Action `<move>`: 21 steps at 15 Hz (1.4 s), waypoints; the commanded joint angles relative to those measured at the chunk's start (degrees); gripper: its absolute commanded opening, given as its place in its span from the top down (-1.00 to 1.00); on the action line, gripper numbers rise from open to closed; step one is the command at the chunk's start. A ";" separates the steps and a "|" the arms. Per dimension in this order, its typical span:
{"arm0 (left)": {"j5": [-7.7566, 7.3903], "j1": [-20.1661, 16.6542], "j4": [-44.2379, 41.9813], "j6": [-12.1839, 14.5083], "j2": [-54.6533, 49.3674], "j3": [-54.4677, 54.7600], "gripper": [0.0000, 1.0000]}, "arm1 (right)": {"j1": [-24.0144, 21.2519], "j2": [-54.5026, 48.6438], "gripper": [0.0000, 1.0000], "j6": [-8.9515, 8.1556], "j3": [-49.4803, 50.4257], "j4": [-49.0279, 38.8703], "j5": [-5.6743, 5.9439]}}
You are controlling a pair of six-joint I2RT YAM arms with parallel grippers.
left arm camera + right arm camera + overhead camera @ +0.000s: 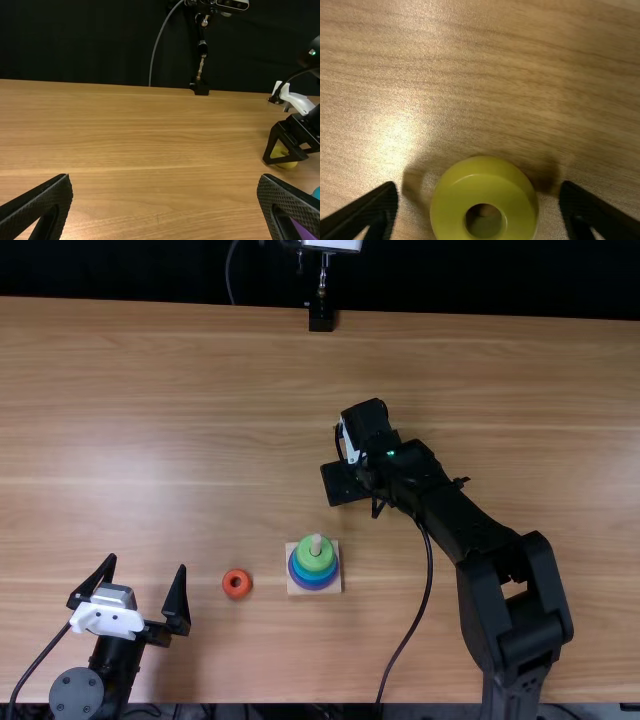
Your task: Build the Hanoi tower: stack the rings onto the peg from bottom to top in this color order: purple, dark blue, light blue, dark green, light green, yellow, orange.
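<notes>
Right gripper (479, 187): spread, empty, astride yellow ring (454, 201), presumably for pinching. Left gripper (147, 563): parted, empty, seemingly waiting; orange ring (237, 574) lies beside it. Peg (316, 545): stands between grippers, topmost green ring (313, 563) ready for yellow.

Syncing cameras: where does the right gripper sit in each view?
Right wrist view: right gripper in the foreground, fingers spread either side of the yellow ring.
Top view: near the centre, farther from the table's near edge than the ring stack.
Left wrist view: farther off, by the picture's edge, yellow ring partly behind its fingers.
Shared landmark: light brown wooden table.
</notes>
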State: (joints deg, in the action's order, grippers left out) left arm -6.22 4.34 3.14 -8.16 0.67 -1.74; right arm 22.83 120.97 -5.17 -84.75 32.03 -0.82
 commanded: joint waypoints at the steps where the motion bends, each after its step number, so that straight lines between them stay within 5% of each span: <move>1: 0.00 -0.65 -0.18 0.46 -0.67 1.74 -1.00 | -0.42 1.02 0.91 0.11 -1.82 0.20 0.50; 10: 0.00 -0.65 -0.18 0.46 -0.67 1.74 -1.00 | -0.24 0.23 1.00 7.49 -2.09 1.15 -0.02; 14: 0.00 -0.65 -0.18 0.46 -0.67 1.74 -1.00 | -0.15 -8.20 1.00 8.97 -3.49 12.64 -0.13; 21: 0.00 -0.65 -0.18 0.46 -0.67 1.74 -1.00 | 0.02 -24.20 1.00 9.18 -3.76 20.98 -0.24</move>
State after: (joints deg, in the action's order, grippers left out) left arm -6.17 4.34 3.14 -8.19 0.67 -1.74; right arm 22.83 98.72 3.60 -86.98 53.15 -0.84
